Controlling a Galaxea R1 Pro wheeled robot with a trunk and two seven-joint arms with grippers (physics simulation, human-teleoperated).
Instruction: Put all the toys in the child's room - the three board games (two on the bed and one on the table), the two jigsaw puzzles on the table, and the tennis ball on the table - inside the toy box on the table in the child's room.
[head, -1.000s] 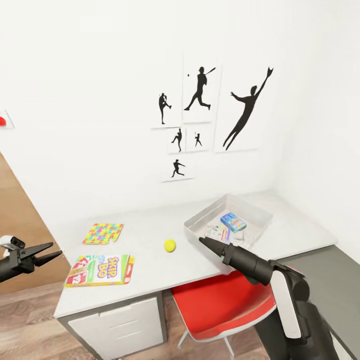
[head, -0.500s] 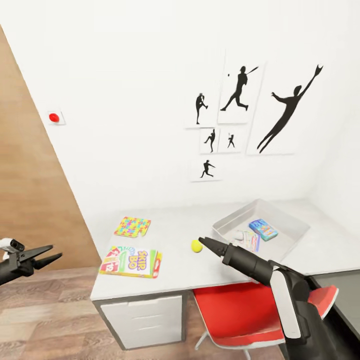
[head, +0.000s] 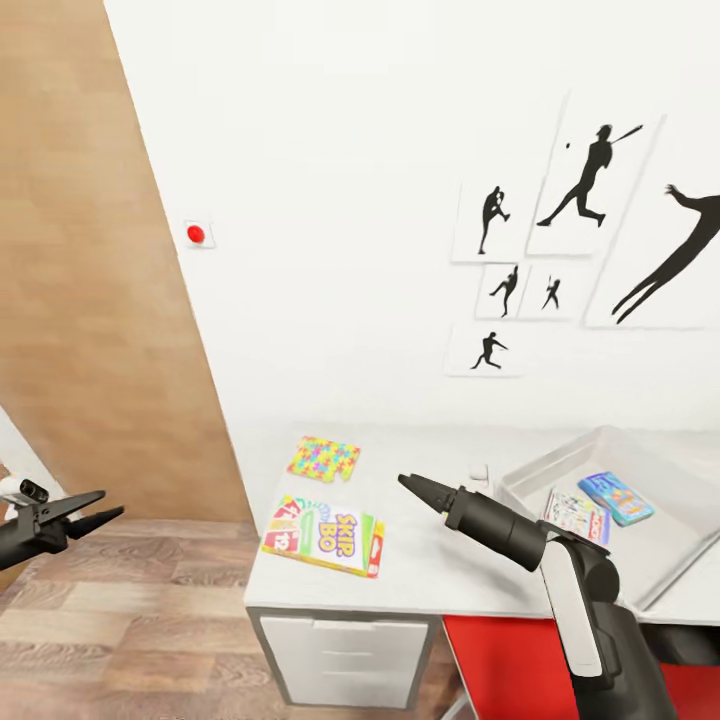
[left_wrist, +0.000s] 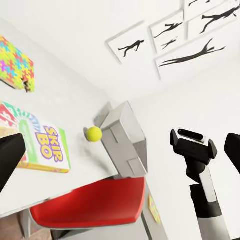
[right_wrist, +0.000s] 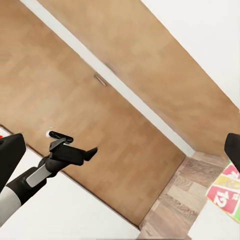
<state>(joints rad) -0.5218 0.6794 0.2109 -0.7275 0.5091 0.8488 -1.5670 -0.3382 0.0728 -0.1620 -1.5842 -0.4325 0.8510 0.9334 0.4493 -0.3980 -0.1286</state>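
On the light grey table (head: 420, 580) lie a jigsaw puzzle (head: 323, 458) near the wall and a green-yellow-red board game (head: 324, 535) near the front edge. At the right stands the grey toy box (head: 668, 560), holding a blue printed box (head: 615, 497) and a pale printed box (head: 577, 513). In the left wrist view the tennis ball (left_wrist: 93, 134) rests beside the toy box (left_wrist: 125, 135); in the head view my right arm covers it. My right gripper (head: 405, 483) is open, above the table between game and toy box. My left gripper (head: 112, 502) is open over the floor, left of the table.
A red chair (head: 500, 660) is tucked under the table beside white drawers (head: 345, 655). A brown wood panel (head: 90, 300) fills the left side, with plank floor (head: 130, 640) below it. Black silhouette sports pictures (head: 590, 190) hang on the white wall.
The whole picture has slid to the right, so the camera has turned left. More wood panel and floor show now. Both arms hold the same pose in the view.
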